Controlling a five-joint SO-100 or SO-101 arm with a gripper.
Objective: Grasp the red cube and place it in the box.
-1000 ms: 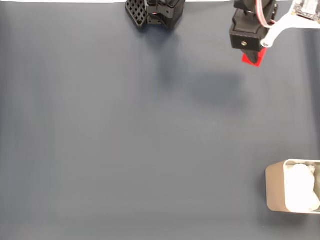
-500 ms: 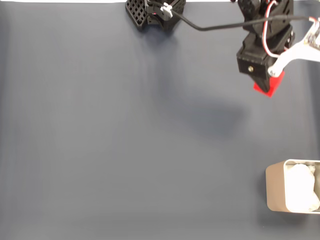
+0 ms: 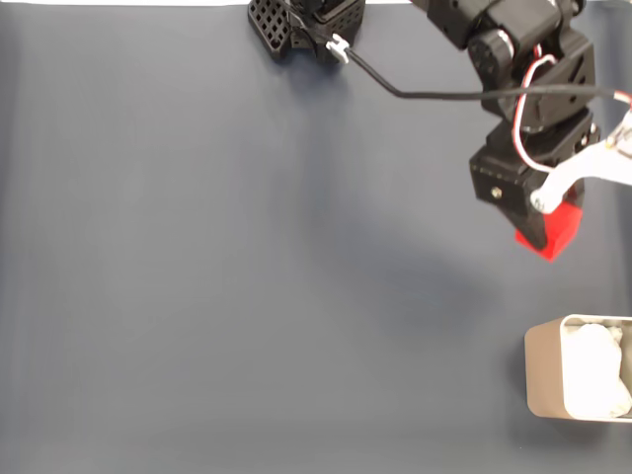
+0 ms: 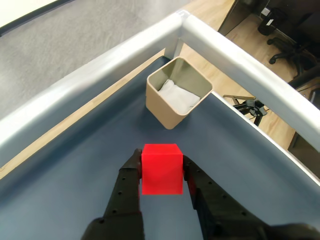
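Dark blue cloth covers our table (image 3: 197, 276), smooth and flat, with a pale rail round its edge in the wrist view. We hold the cube (image 4: 161, 168) in our gripper (image 4: 161, 176); the black jaws press on its two sides, and it is up off the table. It is bright red, small, with smooth flat faces and sharp corners. The box (image 4: 172, 98) sits ahead of us near the table corner, well apart from the cube. It is beige, with thin walls and round corners, and soft white padding lies inside. In the fixed view the cube (image 3: 555, 233) hangs short of the box (image 3: 545, 367), which is at the lower right. We think we are carrying now. Next we need to reach over the open box and let go.
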